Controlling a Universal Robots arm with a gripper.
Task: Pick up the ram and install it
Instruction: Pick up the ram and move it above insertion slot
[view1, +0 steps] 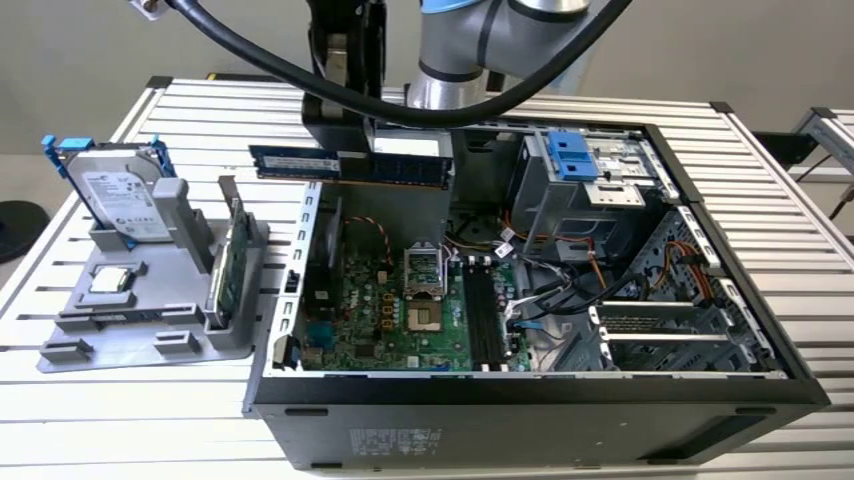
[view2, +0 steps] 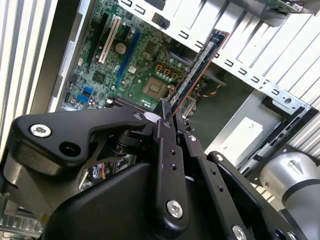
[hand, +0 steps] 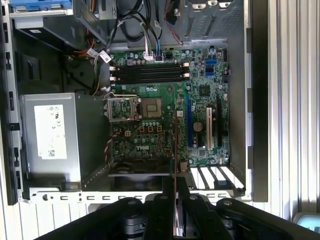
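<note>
Dark blue-black, the slim ram stick with black chips (view1: 350, 166) hangs above the open black computer case (view1: 534, 395), jaws of the black gripper (view2: 169, 109) pinching its middle; light, stiff, fragile (likely), best held by its flat faces

Memory slots (hand: 150, 74) lie uncovered — cables (hand: 127, 32) crowd just beside them.

Bright, even, diffuse light with soft shadows. In the exterior view the slatted table (view1: 134, 430) looks pale, almost washed out. The open computer case (view1: 534, 410) is shadowed inside, around its motherboard (view1: 400, 310). In the second wrist view the black gripper (view2: 170, 111), close to the lens, looks soft, its screws glinting. The ram (view2: 200, 65) it clamps catches light along its edge.
</note>
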